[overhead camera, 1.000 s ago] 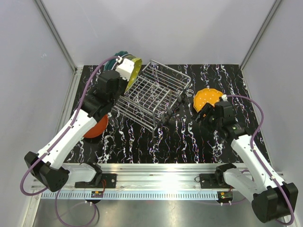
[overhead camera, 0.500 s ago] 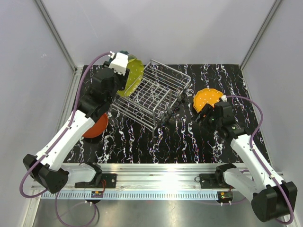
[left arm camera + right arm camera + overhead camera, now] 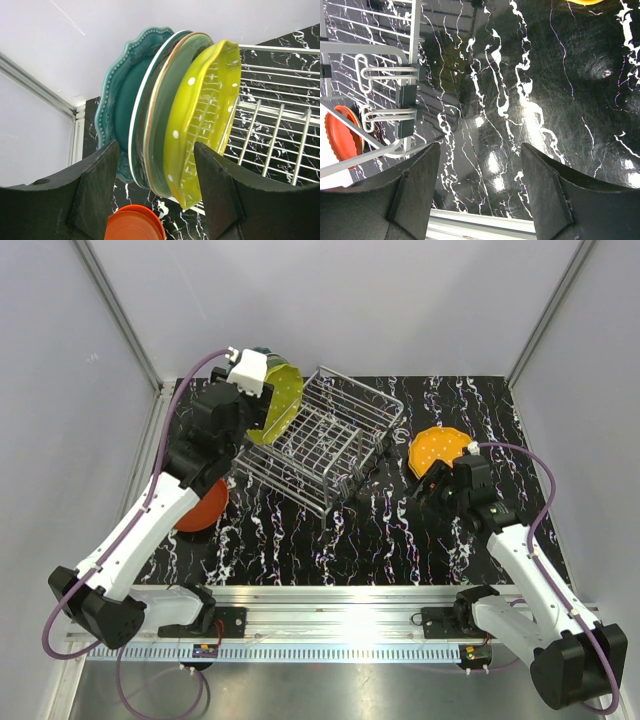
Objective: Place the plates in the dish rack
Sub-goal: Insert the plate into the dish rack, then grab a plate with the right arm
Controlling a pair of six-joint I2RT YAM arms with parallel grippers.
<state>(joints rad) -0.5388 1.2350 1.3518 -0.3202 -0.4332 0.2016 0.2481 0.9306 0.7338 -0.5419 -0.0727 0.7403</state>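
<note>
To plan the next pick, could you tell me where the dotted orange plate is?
Top view: the dotted orange plate sits on the table, right of the dish rack, just beyond the right gripper.

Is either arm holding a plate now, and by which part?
Nothing looks gripped. The left gripper has its fingers spread either side of the upright plates by the dish rack; the right gripper is open over the table.

Robotics lab test cell, plain white enclosure walls point(image 3: 340, 300) framed by aluminium posts point(image 3: 118, 315), black marble-patterned tabletop point(image 3: 390, 530), two white robot arms point(image 3: 150, 515) bolted to an aluminium rail point(image 3: 340, 605) at the near edge, purple cables point(image 3: 186, 405) looped along them.
</note>
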